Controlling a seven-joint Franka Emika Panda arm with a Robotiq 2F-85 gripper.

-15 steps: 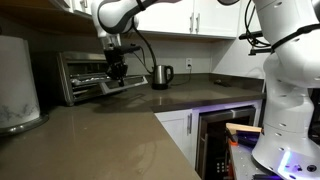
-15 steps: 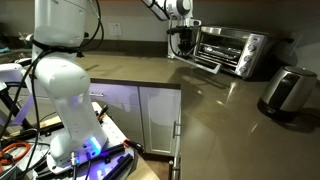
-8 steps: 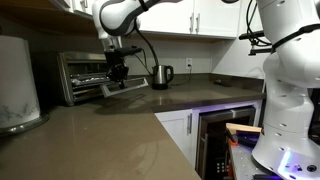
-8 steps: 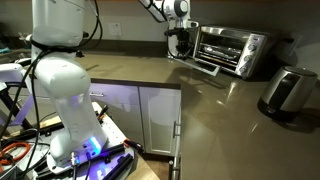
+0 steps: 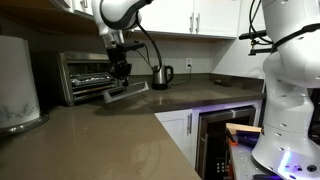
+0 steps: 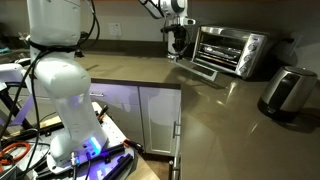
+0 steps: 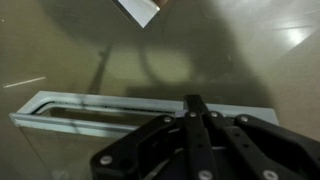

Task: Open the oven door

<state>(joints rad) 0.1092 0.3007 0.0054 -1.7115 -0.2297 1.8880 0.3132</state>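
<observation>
The small silver oven (image 5: 82,72) stands at the back of the counter, also seen in an exterior view (image 6: 238,48). The oven door (image 5: 126,92) hangs folded down, nearly flat, in front of it (image 6: 206,70). In the wrist view its dark glass and silver frame (image 7: 110,106) lie just below me. My gripper (image 5: 121,73) hovers over the door's outer edge, fingers pressed together with nothing between them (image 7: 193,103). It also shows in an exterior view (image 6: 176,50).
A steel kettle (image 5: 161,75) stands right beside the oven, also seen in an exterior view (image 6: 286,90). A white paper towel roll (image 5: 16,88) sits on the counter. A built-in glass-door unit (image 5: 224,140) is under the counter. A white robot body (image 6: 60,90) stands near.
The oven door has swung further down toward flat. My gripper has shifted slightly outward over the door's edge and stayed shut.
</observation>
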